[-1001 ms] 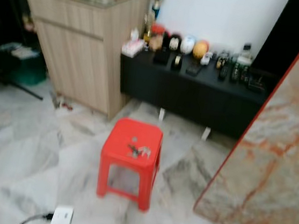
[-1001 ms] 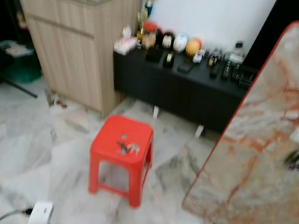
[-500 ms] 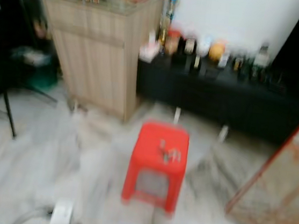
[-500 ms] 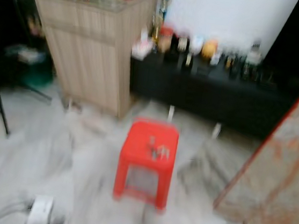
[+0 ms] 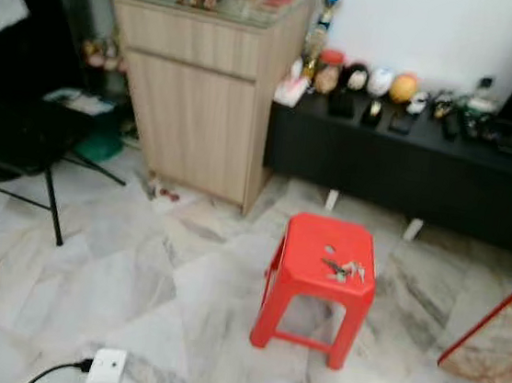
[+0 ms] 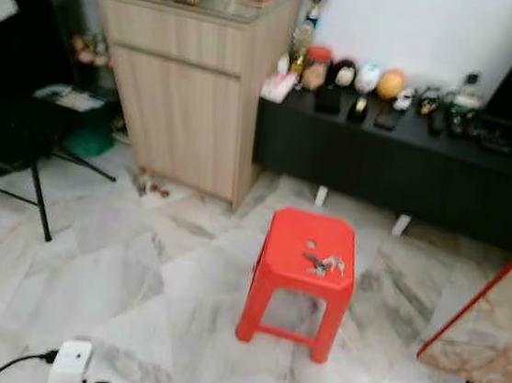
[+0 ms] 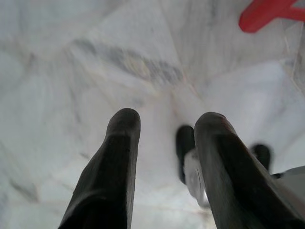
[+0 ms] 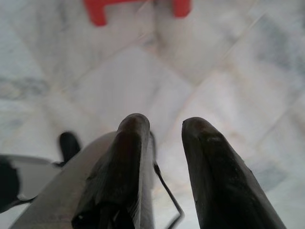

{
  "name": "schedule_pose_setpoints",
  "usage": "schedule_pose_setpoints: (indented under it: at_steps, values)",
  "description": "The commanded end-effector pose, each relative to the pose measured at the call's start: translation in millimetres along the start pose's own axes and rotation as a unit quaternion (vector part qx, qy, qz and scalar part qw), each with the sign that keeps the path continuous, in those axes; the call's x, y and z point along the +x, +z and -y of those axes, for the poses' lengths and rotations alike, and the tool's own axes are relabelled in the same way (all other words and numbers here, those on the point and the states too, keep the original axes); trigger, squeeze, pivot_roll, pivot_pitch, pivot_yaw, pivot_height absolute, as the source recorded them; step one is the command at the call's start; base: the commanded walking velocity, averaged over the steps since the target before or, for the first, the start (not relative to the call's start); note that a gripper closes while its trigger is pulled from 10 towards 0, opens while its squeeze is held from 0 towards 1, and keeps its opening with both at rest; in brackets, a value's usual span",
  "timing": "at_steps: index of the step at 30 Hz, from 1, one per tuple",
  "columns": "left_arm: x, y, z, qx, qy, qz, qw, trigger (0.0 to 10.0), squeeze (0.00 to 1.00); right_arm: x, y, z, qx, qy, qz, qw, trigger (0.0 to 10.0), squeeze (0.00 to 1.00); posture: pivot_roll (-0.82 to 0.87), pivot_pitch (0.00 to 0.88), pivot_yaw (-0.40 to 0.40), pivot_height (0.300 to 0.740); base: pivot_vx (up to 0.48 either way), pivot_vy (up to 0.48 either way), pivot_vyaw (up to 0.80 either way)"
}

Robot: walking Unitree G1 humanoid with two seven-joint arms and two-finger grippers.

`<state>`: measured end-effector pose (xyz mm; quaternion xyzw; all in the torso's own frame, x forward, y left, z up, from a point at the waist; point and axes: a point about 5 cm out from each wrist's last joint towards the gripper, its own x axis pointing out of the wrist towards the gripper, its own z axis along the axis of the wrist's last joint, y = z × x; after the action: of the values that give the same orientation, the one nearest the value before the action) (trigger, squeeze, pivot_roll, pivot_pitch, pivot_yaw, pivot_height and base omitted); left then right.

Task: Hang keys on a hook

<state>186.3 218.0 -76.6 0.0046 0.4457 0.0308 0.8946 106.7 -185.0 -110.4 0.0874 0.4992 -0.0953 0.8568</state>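
1. Keys (image 5: 345, 270): a small bunch lies flat on the seat of the red plastic stool (image 5: 309, 253), toward the seat's right half. Nothing holds them; neither gripper is near them.
2. The red plastic stool stands upright on the white marble-pattern tiled floor (image 5: 116, 286), in front of the low black cabinet (image 5: 406, 176) and well apart from it.
3. Left gripper (image 7: 167, 121): hangs low over the floor, its two black fingers spread with a clear gap between them and nothing in that gap. One red foot of the stool shows at the edge of the left wrist view.
4. Right gripper (image 8: 164, 125): likewise hangs over the floor tiles, fingers parted by a narrow gap, empty. Two red stool feet appear at the far edge of that wrist view.
5. Wooden cabinet (image 5: 201, 102): light-coloured, stands against the wall just beside the left end of the low black cabinet; small items on its top are too blurred to identify.
6. A row of small objects, including an orange ball-like item (image 5: 402, 86), sits along the top of the low black cabinet.
7. A black folding chair (image 5: 15, 150) stands at the robot's left.
8. A marble-pattern table with a red edge (image 5: 498, 339) shows at the right.
9. A white part with a black cable (image 5: 106, 370) belongs to the robot's own left arm.
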Motion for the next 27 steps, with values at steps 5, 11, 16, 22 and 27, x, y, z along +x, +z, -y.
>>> schedule_pose_setpoints:
  at_steps: [5,11,16,22,27]
  values:
    - [0.9,-0.2,7.9,0.006,-0.012,0.0,1.0,10.0,0.0,-2.6,-9.1,4.6,0.019,-0.01,-0.011,1.0,10.0,0.0,-0.01,0.0,0.0,0.74,0.0,0.0,0.0]
    - [1.0,0.4,8.2,-0.001,-0.008,0.003,1.0,10.0,0.0,-2.5,-8.5,5.2,0.027,-0.013,-0.009,1.0,10.0,0.0,0.0,0.0,-0.002,0.74,0.0,0.0,0.0]
    - [1.0,0.6,9.2,-0.006,-0.011,0.007,1.0,10.0,0.0,-2.7,-8.4,5.9,0.03,-0.015,-0.007,0.999,10.0,0.0,0.0,0.0,-0.006,0.74,0.0,0.0,0.0]
    - [0.9,1.9,9.4,-0.01,-0.008,0.016,1.0,10.0,0.0,-2.7,-6.4,7.3,0.031,-0.023,0.003,0.999,10.0,0.0,0.0,0.0,-0.011,0.74,0.0,0.0,0.0]
    - [0.8,3.7,8.1,-0.018,0.0,0.026,0.999,10.0,0.0,-3.5,0.5,9.5,0.047,-0.045,0.045,0.997,10.0,0.0,-0.02,0.0,-0.001,0.74,0.0,0.0,0.0]
